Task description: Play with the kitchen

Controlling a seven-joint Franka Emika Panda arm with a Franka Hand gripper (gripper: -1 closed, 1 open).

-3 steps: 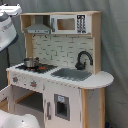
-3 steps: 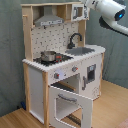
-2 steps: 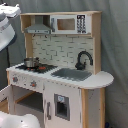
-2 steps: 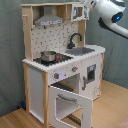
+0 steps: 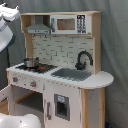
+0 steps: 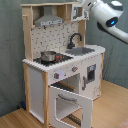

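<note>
The kitchen (image 6: 62, 60) stands upright on the wooden floor against a grey curtain, filling the middle of both exterior views. Its oven door (image 6: 70, 102) hangs open and swung out sideways, leaving the cavity reachable. A small pot (image 6: 48, 56) sits on the hob, left of the sink (image 6: 82, 50) in the second exterior view. The arm (image 6: 107, 14) is raised near the microwave, high at the second exterior view's right, probably poised to reach in. I cannot tell how the jaws stand.
</note>
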